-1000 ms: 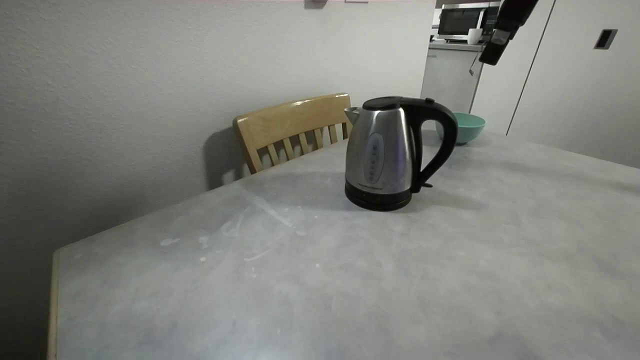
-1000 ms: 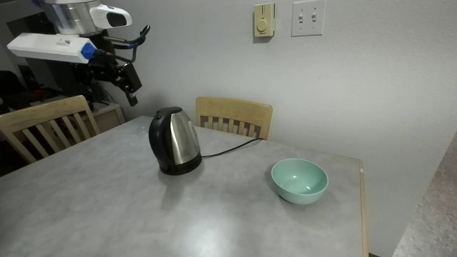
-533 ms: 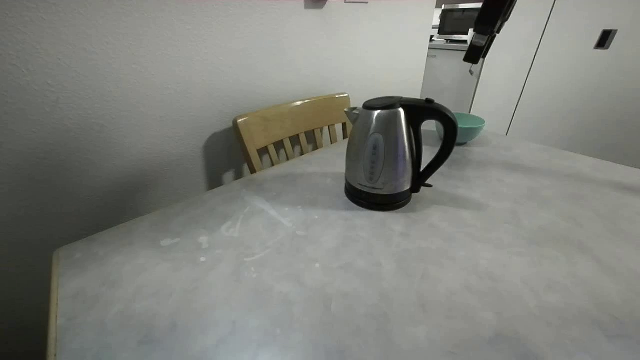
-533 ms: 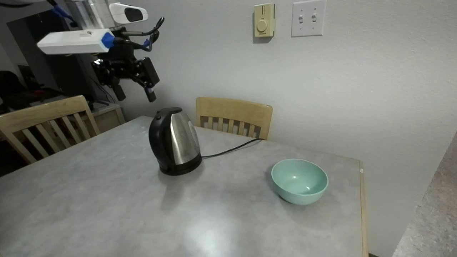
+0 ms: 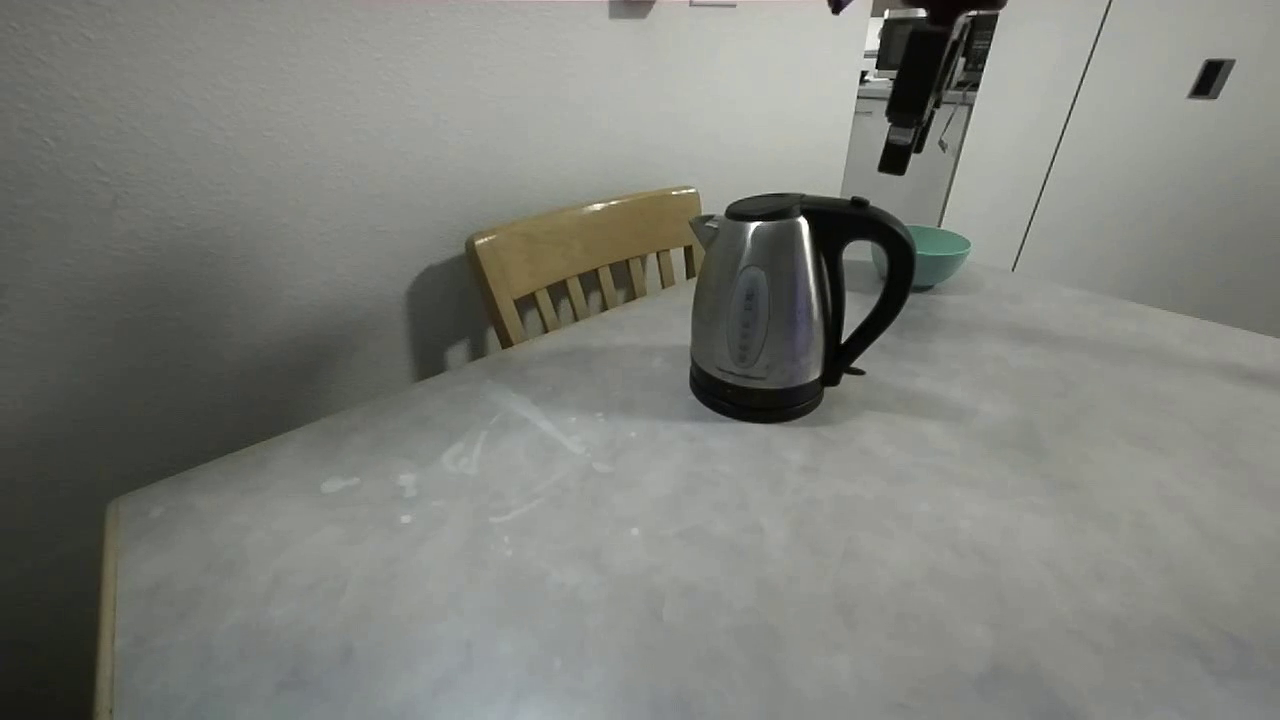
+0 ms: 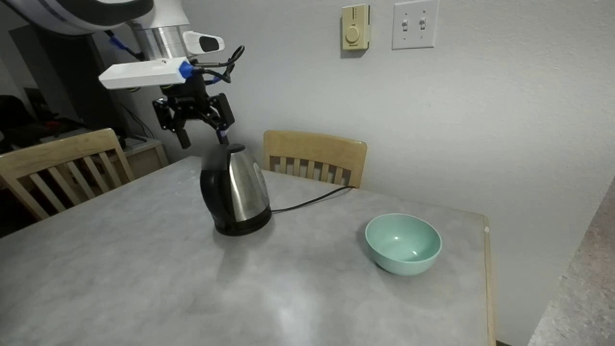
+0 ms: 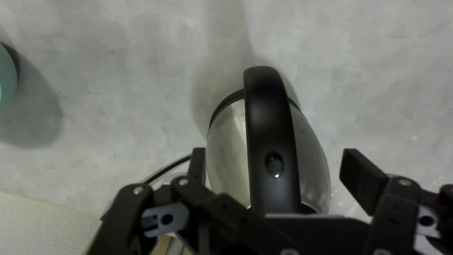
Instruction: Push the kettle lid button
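The button [image 7: 274, 165] I'm to press sits on top of the handle [image 7: 270, 120] of the kettle [image 5: 755, 310], which stands upright on the tabletop [image 5: 560, 560], its lid [image 5: 765, 207] down. My claw [image 6: 203, 141] is spread wide with nothing in it, and that is the chief danger: in the wrist view the button lies between my fingers [image 7: 362, 180], one toward 9 o'clock and one toward 3, so dropping straight down would likely straddle the handle, miss the button and scrape the kettle's sides. Drawing the fingers together and centring them first should spare me that. Pushing off-centre could tip or slide the kettle, as I see nothing bracing it and can't tell how full it is. If the button gives, I expect the lid to spring up, and a finger hanging over it might block it. In an exterior view my nearer fingertip [image 5: 895, 160] hangs at about 1 o'clock from the button, with a gap showing, so probably no contact. In an exterior view my arm [image 6: 166, 14] reaches in from 10 o'clock, the claw pointing downward; the cord [image 6: 314, 199] leaves the kettle between 2 and 3 o'clock, and the bowl [image 6: 402, 245] sits between 3 and 4, well apart.
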Robot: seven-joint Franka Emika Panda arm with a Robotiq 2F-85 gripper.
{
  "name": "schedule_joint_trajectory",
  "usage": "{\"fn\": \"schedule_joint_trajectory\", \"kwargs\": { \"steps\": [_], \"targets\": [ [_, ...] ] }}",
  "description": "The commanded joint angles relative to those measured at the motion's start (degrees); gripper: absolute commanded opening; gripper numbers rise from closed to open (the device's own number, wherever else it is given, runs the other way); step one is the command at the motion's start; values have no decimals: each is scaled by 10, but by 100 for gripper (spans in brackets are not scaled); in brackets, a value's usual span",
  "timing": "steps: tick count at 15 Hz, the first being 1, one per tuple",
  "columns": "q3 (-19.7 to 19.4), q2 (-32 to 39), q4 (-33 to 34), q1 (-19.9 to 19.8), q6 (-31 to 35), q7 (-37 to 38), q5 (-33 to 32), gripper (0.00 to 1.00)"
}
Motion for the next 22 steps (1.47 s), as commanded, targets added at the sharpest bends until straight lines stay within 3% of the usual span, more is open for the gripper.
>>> {"fn": "schedule_joint_trajectory", "kwargs": {
  "steps": [1,11,22],
  "targets": [
    [20,46,59,-26,-31,-20,-10,66],
    [33,73,98,-44,-42,-37,-10,0],
    [44,88,102,-51,-55,-48,8,0]
  ]
}}
